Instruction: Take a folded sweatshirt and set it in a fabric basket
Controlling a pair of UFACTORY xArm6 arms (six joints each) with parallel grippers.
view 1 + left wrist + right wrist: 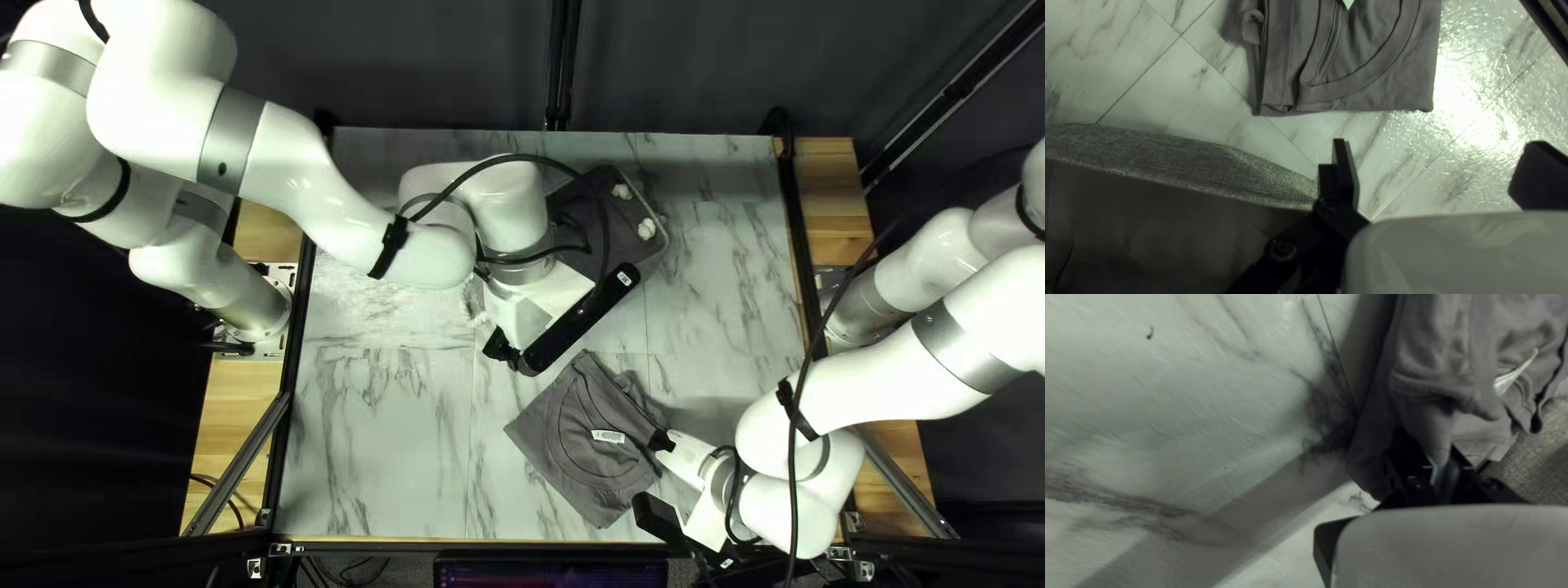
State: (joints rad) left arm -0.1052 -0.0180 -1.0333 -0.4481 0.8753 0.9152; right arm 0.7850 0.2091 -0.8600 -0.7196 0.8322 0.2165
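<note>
My left gripper (pixel 501 348) hangs between the fabric basket (pixel 666 234) and the folded grey sweatshirt (pixel 572 441). In the left wrist view my left gripper (pixel 1437 174) is open with nothing between its fingers; the basket's rim (pixel 1181 163) runs beside one finger, and the sweatshirt (pixel 1366 71) lies ahead. At the sweatshirt's right edge is my right gripper (pixel 661 441). The right wrist view shows that gripper (pixel 1445 463) shut on a gathered edge of the sweatshirt (pixel 1442 386). The left arm hides much of the basket in the top left view.
Two white knots (pixel 648 229) sit on the basket's side. A pale label (pixel 609 437) lies on the sweatshirt near its collar. Marble-patterned tabletop (pixel 381 446) shows left of the sweatshirt. Black rails line the table's sides, and cables hang along both arms.
</note>
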